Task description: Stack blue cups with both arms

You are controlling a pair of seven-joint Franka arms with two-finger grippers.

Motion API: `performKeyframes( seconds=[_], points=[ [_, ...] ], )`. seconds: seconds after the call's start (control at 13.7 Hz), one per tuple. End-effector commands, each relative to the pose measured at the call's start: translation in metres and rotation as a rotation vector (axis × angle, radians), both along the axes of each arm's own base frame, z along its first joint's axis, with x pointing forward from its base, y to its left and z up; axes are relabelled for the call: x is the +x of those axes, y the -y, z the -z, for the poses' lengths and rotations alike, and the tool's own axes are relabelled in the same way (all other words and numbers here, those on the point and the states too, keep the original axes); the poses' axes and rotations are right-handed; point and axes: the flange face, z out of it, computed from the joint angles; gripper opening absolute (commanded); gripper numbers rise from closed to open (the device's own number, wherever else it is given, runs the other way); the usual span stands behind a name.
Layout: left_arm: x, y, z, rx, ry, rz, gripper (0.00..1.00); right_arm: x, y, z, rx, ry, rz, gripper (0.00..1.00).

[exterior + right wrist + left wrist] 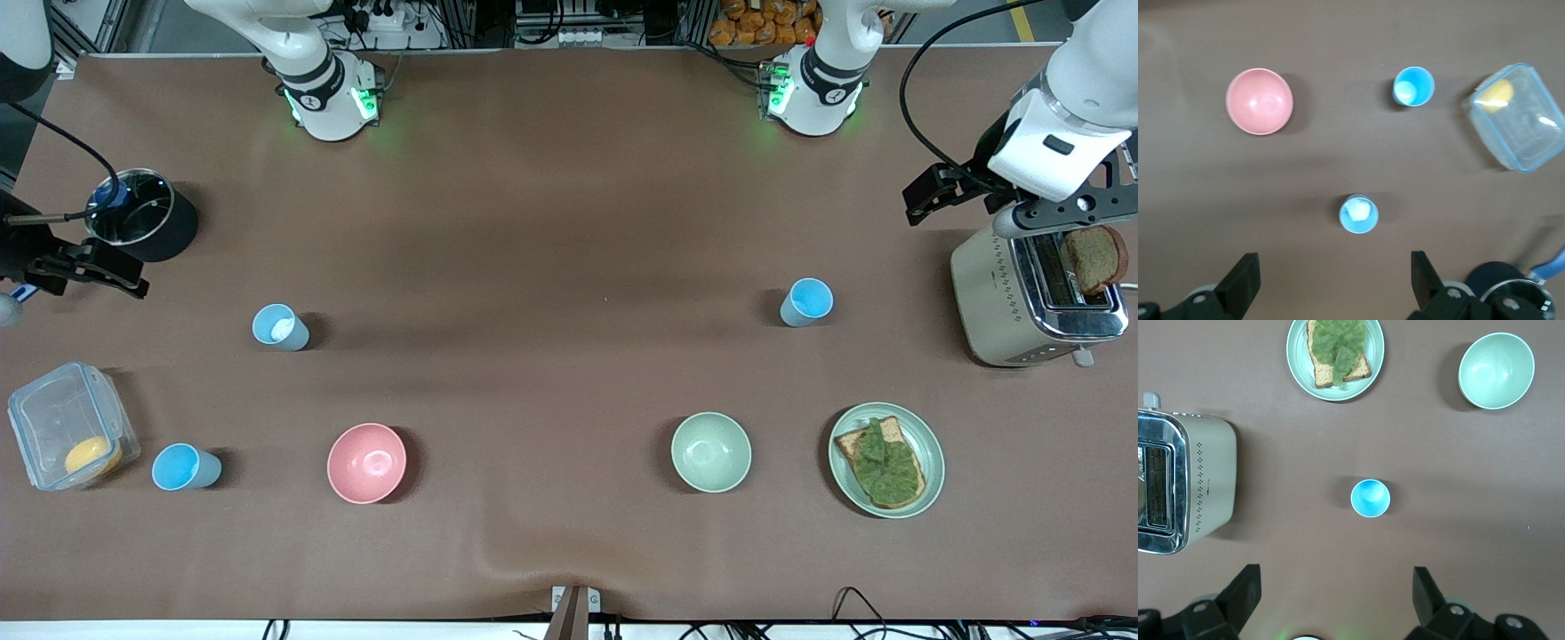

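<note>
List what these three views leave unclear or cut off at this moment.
- Right gripper: at the front view's edge, over the table by the black pot; its wrist view shows open fingers.
- Left gripper: front view shows it over the toaster, fingertips hard to trace; open in its wrist view.
- Paler blue cup: something white inside, unidentifiable.
- Clear container: yellow item inside, unidentifiable.
</note>
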Motion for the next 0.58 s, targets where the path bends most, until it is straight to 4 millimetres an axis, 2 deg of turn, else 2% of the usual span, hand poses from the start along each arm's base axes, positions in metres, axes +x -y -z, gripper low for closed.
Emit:
performKeyframes(
  seconds=[0.0,0.51],
  points=[
    [-0.0058,0.0004,-0.0097,0.003,0.008,-0.01,1.0,-0.0028,0.0073,-0.0073,0.056,0.002,0.03,1.0],
    [-0.0032,-0.0011,-0.0086,-0.002,0.006,-0.014,1.0,-0.0101,0.004,-0.008,0.042,-0.009,0.02,1.0]
  ],
)
